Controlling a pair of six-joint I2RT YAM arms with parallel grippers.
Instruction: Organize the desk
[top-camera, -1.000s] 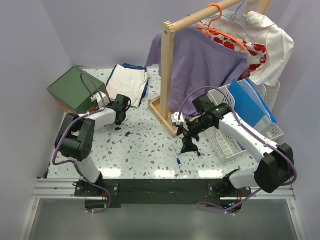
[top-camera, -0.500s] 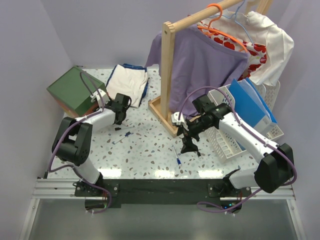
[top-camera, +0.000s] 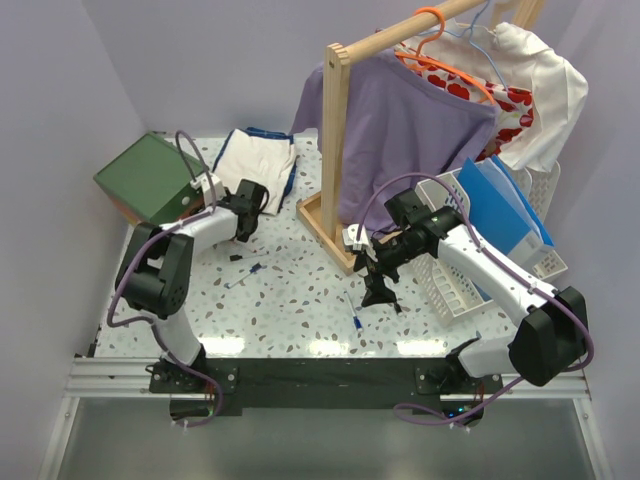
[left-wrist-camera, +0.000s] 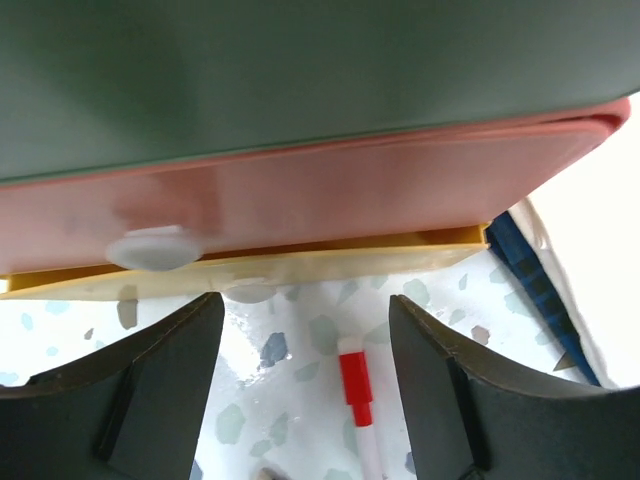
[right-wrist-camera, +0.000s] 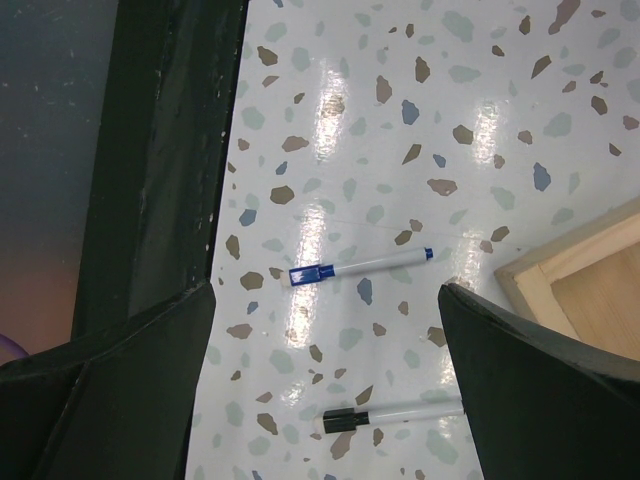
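The desk (top-camera: 290, 300) is a white terrazzo top with a black front rail. My left gripper (top-camera: 240, 230) is open and low over it, in front of the green-topped drawer box (top-camera: 150, 178). In the left wrist view a red-capped marker (left-wrist-camera: 356, 392) lies on the desk between my open fingers (left-wrist-camera: 150, 390), untouched, below the box's pink drawer front (left-wrist-camera: 330, 190) and its white knob (left-wrist-camera: 150, 247). My right gripper (top-camera: 378, 288) is open above a blue-capped marker (right-wrist-camera: 355, 267) and a black-capped marker (right-wrist-camera: 395, 413), both lying flat.
Folded white and blue cloth (top-camera: 256, 160) lies at the back. A wooden clothes rack (top-camera: 338, 150) with hanging shirts stands at centre right, its base (right-wrist-camera: 590, 290) beside the markers. A white basket (top-camera: 470, 280) holds a blue folder. Another marker (top-camera: 245, 276) lies left of centre.
My left gripper has shifted slightly back and up. The right arm has not moved.
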